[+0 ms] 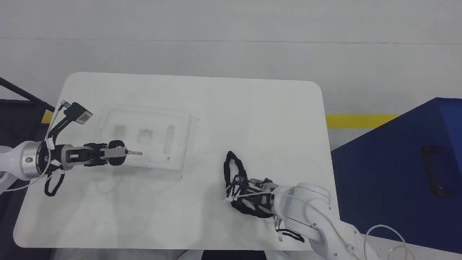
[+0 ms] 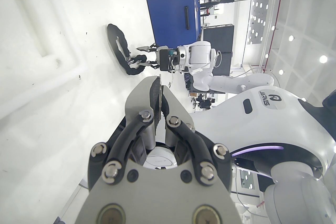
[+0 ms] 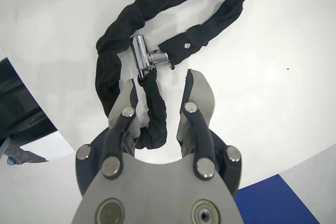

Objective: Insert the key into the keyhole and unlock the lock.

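A black fabric-sleeved chain lock (image 1: 232,167) lies looped on the white table; its chrome lock cylinder (image 3: 140,54) joins the two ends. My right gripper (image 3: 161,79) is open just short of the cylinder, one sleeved chain end lying between its fingers. From above, that gripper (image 1: 236,192) sits at the loop's near end. My left gripper (image 1: 123,152) is far to the left over the foam tray, shut on a small key (image 1: 134,152) that sticks out toward the lock. The left wrist view shows its fingers (image 2: 157,93) pressed together and the lock (image 2: 119,47) well ahead.
A white foam tray (image 1: 182,126) with shallow recesses lies under the left gripper. A blue cabinet (image 1: 404,173) stands off the table's right edge. Bare tabletop (image 1: 253,115) separates the tray from the lock.
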Motion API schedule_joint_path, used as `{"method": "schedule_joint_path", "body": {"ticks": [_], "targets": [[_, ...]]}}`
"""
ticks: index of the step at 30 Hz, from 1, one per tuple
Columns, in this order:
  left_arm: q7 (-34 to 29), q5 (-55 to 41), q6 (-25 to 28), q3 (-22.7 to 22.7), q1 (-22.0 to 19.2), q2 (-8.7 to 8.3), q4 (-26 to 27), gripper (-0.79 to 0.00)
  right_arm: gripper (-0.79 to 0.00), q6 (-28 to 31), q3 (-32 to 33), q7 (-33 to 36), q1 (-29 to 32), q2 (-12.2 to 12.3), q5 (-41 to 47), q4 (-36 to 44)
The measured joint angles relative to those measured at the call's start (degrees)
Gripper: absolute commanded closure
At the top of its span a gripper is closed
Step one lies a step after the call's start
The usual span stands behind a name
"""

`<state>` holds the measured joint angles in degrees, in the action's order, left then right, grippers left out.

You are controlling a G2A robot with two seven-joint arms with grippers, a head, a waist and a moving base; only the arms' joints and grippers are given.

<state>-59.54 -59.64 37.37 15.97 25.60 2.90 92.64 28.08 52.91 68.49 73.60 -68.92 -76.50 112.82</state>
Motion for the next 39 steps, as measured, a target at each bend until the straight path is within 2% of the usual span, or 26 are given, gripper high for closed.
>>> {"method": "schedule_joint_path", "body": {"ticks": [1, 2, 5, 8, 9, 10, 11, 13, 15, 17, 19, 33, 39], "targets": [[0.00, 0.00, 0.00, 0.00, 0.00, 0.00, 0.00, 0.000, -0.720, 0.14, -0.03, 0.49, 0.02, 0.04, 0.02, -0.17], [0.00, 0.00, 0.00, 0.00, 0.00, 0.00, 0.00, 0.000, -0.610, 0.22, -0.09, 0.92, 0.01, 0.07, 0.12, -0.38], [0.00, 0.00, 0.00, 0.00, 0.00, 0.00, 0.00, 0.000, -0.686, -0.29, -0.09, 1.43, -0.41, 0.06, 0.58, -1.37], [0.00, 0.00, 0.00, 0.00, 0.00, 0.00, 0.00, 0.000, -0.714, -0.59, -0.60, 1.66, -0.97, -0.03, 0.97, -2.18], [0.00, 0.00, 0.00, 0.00, 0.00, 0.00, 0.00, 0.000, -0.693, -0.61, -0.93, 1.76, -1.19, -0.07, 1.03, -2.50], [0.00, 0.00, 0.00, 0.00, 0.00, 0.00, 0.00, 0.000, -0.582, -0.67, -1.21, 1.90, -1.37, -0.11, 0.96, -2.76], [0.00, 0.00, 0.00, 0.00, 0.00, 0.00, 0.00, 0.000, -0.536, -0.81, -1.51, 2.07, -1.56, -0.15, 0.77, -3.00], [0.00, 0.00, 0.00, 0.00, 0.00, 0.00, 0.00, 0.000, -0.385, -1.35, -2.14, 2.20, -1.93, -0.27, 0.47, -3.44], [0.00, 0.00, 0.00, 0.00, 0.00, 0.00, 0.00, 0.000, -0.357, -1.99, -2.47, 2.32, -2.17, -0.37, 0.86, -3.83], [0.00, 0.00, 0.00, 0.00, 0.00, 0.00, 0.00, 0.000, -0.197, -2.46, -2.61, 2.59, -2.39, -0.42, 1.09, -3.96], [0.00, 0.00, 0.00, 0.00, 0.00, 0.00, 0.00, 0.000, 0.000, -3.12, -2.76, 2.86, -2.54, -0.45, 0.83, -3.94], [0.00, 0.00, 0.00, 0.00, 0.00, 0.00, 0.00, 0.000, 0.000, -6.36, -2.42, 2.97, -2.15, -0.45, 1.65, -3.68], [0.00, 0.00, 0.00, 0.00, 0.00, 0.00, 0.00, 0.000, 0.000, -6.03, 3.46, -6.36, 1.33, 0.34, 9.87, 0.30]]}}
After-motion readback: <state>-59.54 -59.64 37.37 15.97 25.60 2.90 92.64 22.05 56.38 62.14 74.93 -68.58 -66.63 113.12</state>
